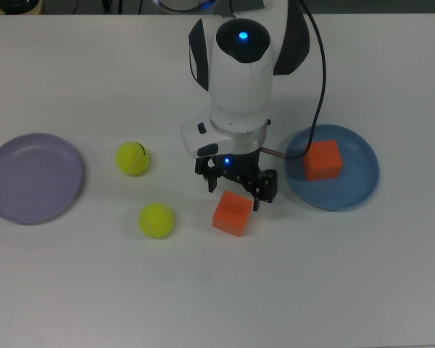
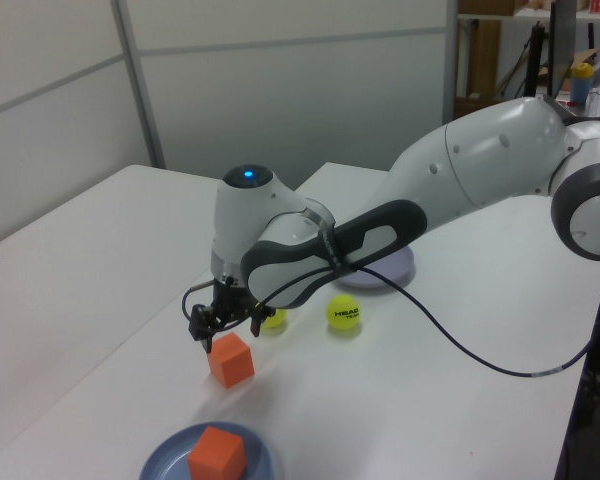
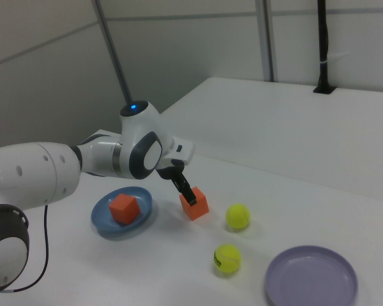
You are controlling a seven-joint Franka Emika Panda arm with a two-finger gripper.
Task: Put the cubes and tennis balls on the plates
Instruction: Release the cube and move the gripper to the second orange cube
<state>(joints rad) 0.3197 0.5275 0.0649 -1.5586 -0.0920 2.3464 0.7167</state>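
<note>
My hand (image 1: 236,190) hangs just above the loose orange cube (image 1: 232,213) on the table (image 1: 348,290), fingers spread apart and empty. To take it well, I judge I should centre over the cube, square my fingers to two opposite faces since it sits slightly turned, then drop straight down before closing. Beyond it in the top view's right, the other cube (image 1: 322,159) already sits on the blue plate (image 1: 362,185). Both tennis balls (image 1: 156,220) (image 1: 133,158) lie on the table, and farthest off waits the empty purple plate (image 1: 32,177).
</note>
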